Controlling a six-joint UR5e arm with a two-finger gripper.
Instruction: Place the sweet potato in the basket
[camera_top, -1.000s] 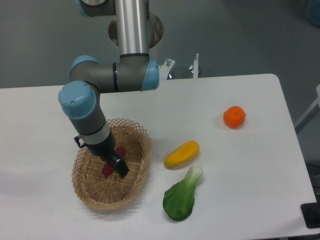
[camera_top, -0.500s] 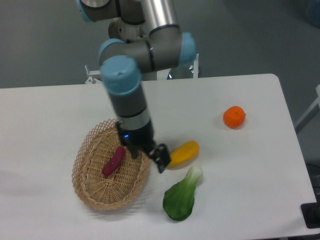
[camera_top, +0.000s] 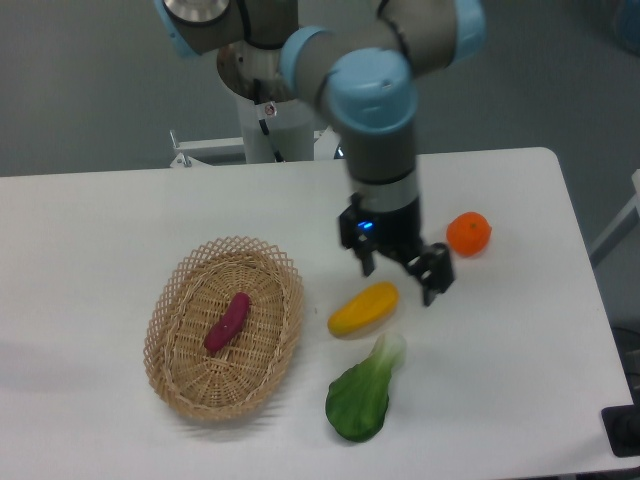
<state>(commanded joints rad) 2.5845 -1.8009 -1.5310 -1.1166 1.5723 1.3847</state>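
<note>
The slim magenta sweet potato (camera_top: 228, 321) lies inside the tan wicker basket (camera_top: 184, 391) at the left of the table, resting on its woven floor. My gripper (camera_top: 399, 276) hangs well to the right of the basket, high above the yellow vegetable. Its two dark fingers (camera_top: 433, 277) stand apart with nothing between them, so it is open.
A yellow-orange oblong vegetable (camera_top: 362, 308) lies right of the basket, directly under the gripper. A green bok choy (camera_top: 364, 392) sits below it near the front edge. A round orange fruit (camera_top: 468, 234) rests to the right of the gripper.
The arm has swung from over the basket rightward across the table. The sweet potato stays behind in the basket, released. The gripper now hangs above the yellow vegetable.
</note>
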